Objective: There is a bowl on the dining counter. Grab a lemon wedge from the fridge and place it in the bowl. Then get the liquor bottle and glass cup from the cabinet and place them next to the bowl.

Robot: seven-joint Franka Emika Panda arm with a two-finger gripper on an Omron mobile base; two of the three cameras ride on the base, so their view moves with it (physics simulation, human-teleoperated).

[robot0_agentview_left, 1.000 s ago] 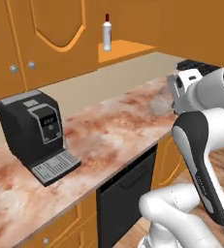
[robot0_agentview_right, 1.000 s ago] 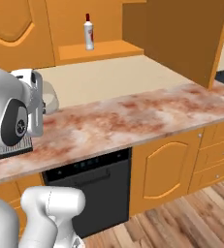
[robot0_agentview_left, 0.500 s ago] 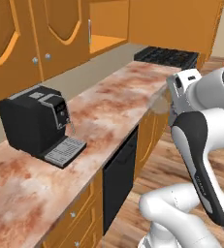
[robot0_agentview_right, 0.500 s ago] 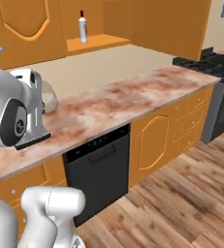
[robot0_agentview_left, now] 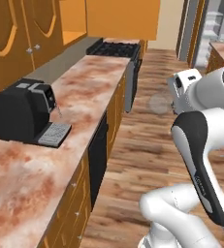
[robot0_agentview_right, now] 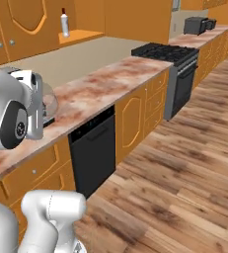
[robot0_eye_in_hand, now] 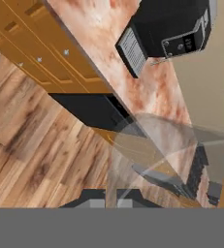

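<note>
Tool: tool (robot0_eye_in_hand: 111, 195) pressed nearly together, tips pinching what looks like the wall of the glass cup (robot0_eye_in_hand: 152, 145)
Glass cup: clear, carried in the air off the table's (robot0_agentview_left: 84, 92) edge, over the wood floor (robot0_agentview_right: 184, 163); shows as a faint disc just ahead of the white hand in both base views
Cup axis: runs forward from the tips, more or less along the tool's own line; mouth end cannot be told
Bottle: white bottle with a red cap (robot0_agentview_right: 64, 23), upright on the open shelf (robot0_agentview_right: 83, 35) above the table, well apart from the tool, behind and to its left; probably the liquor bottle, not yet fetched
Bowl and lemon wedge: none made out, so the way from tool to bowl cannot be told
Likely step: carrying the cup toward the dining table; a pale stone top at the far right of the left base view may be it, though that is a guess
Coming move: hinges on bringing the cup upright and beside the bowl, not in it
Surroundings: black coffee machine (robot0_agentview_left: 24, 114) on the table to the arm's left, black dishwasher (robot0_agentview_right: 93, 148) below, stove (robot0_agentview_right: 162, 51) farther along
Writing: none readable; the coffee machine's panel carries small marks too blurred to read
Risk: thin clear wall in a narrow pinch, could slip or tilt on set-down
</note>
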